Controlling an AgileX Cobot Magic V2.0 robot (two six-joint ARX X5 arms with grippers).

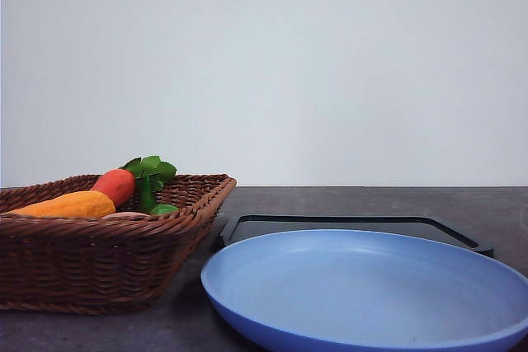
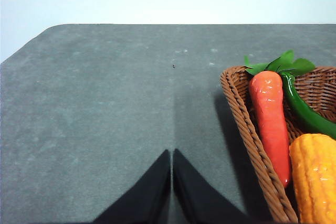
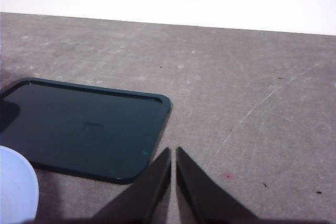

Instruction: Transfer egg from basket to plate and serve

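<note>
The brown wicker basket stands at the front left of the table. A sliver of pinkish-brown, which looks like the egg, peeks over its near rim. The light-blue plate lies bare at the front right, close beside the basket. My left gripper is shut on nothing over the bare grey table, to one side of the basket's corner. In the right wrist view my right gripper is shut and holds nothing, just off a corner of the black tray, and the plate's edge shows.
In the basket lie a red-orange carrot with green leaves, a yellow corn-like vegetable and a long green vegetable. A flat black tray sits behind the plate. The grey table runs back to a white wall.
</note>
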